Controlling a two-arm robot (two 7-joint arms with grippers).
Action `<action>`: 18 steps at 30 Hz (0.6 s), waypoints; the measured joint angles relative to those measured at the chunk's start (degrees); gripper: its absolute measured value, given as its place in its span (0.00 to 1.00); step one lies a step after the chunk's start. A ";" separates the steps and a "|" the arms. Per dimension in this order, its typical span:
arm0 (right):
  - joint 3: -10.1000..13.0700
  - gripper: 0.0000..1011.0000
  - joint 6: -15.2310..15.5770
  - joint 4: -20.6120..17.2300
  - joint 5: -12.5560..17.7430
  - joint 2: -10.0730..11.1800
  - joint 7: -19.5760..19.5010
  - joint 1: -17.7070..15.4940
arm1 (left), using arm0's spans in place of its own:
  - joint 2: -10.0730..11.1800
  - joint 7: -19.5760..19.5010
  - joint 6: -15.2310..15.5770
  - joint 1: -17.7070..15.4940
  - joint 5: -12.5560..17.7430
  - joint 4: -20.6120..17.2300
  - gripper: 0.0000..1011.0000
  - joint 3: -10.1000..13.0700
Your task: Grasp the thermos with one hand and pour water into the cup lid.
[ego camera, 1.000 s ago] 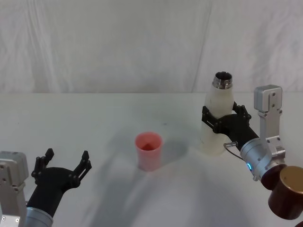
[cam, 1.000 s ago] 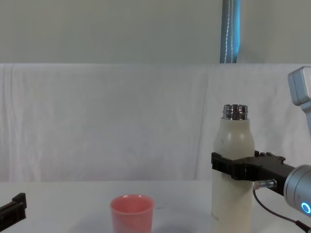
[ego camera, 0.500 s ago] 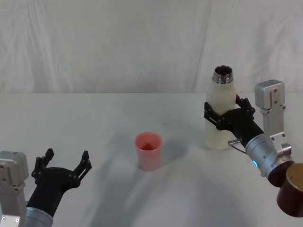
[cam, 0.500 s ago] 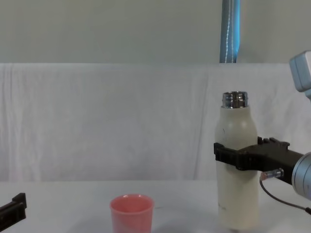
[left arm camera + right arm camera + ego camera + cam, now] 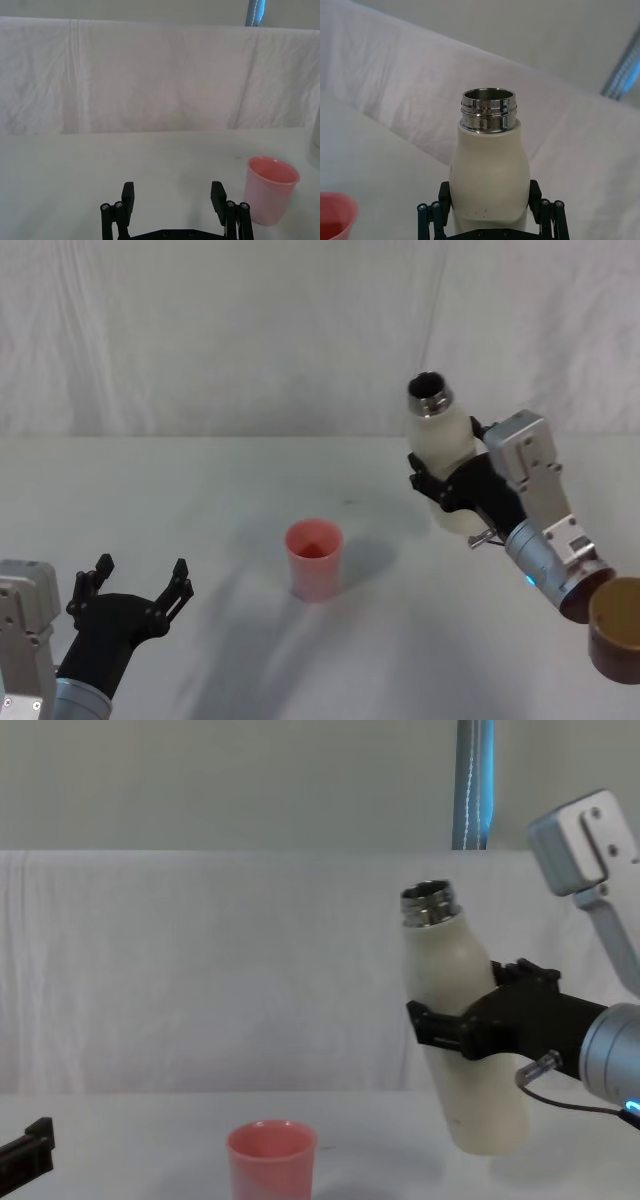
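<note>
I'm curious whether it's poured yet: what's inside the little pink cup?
The pink cup shows only its pink inner wall and floor from above; no water is discernible. The right pincer holds the tilted thermos, whose open steel neck is off to the cup's side.

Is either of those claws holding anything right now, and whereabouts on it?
The right claw grips the thermos around its middle, tilted toward the cup lid. The left claw is open, holding nothing.

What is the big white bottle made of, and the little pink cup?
The thermos looks like metal: its bare neck is shiny, mirror-like steel, and the body has a smooth matte cream coating. The cup lid looks like plastic, a plain, dull pink with thin walls, though that is a guess from its look.
</note>
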 joint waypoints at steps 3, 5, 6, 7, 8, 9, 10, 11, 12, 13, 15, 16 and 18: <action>-1.09 0.94 -0.93 -0.40 -1.83 0.72 0.62 0.02 | -0.01 0.00 0.00 0.00 0.00 0.00 0.99 0.00; -1.86 0.94 -1.64 -0.68 -2.97 1.33 1.27 0.01 | 0.00 0.00 0.00 0.00 0.00 0.00 0.99 0.00; -2.09 0.94 -1.87 -0.75 -3.35 1.55 1.47 0.01 | 0.00 0.00 0.00 0.00 0.00 0.00 0.99 0.00; -2.32 0.94 -2.09 -0.81 -3.75 1.76 1.62 0.00 | 0.00 0.00 0.00 0.00 0.00 0.00 0.99 0.00; -2.52 0.94 -2.29 -0.85 -4.11 1.94 1.75 0.00 | 0.00 0.00 0.00 0.00 0.00 0.00 0.99 0.00; -2.97 0.94 -2.76 -0.93 -5.00 2.42 1.94 0.00 | 0.00 0.00 0.00 0.00 0.00 0.00 0.99 0.00; -3.16 0.94 -2.98 -0.96 -5.48 2.65 2.00 0.00 | 0.00 0.00 0.00 0.00 0.00 0.00 0.99 0.00; -3.36 0.94 -3.15 -0.99 -5.89 2.87 2.02 0.00 | 0.00 0.00 0.00 0.00 0.00 0.00 0.99 0.00; -3.67 0.94 -3.48 -0.99 -6.71 3.19 2.05 0.03 | 0.00 0.00 0.00 0.00 0.00 0.00 0.99 0.00; -3.82 0.94 -3.65 -0.99 -7.17 3.34 2.05 0.06 | 0.00 0.00 0.00 0.00 0.00 0.00 0.99 0.00; -4.29 0.94 -4.12 -0.99 -8.52 3.74 1.95 0.22 | 0.00 0.00 0.00 0.00 0.00 0.00 0.99 0.00; -4.45 0.94 -4.26 -0.97 -8.99 3.85 1.85 0.29 | 0.00 0.00 0.00 0.00 0.00 0.00 0.99 0.00; -4.92 0.94 -4.62 -0.69 -10.58 4.17 1.40 0.55 | 0.00 0.00 0.00 0.00 0.00 0.00 0.99 0.00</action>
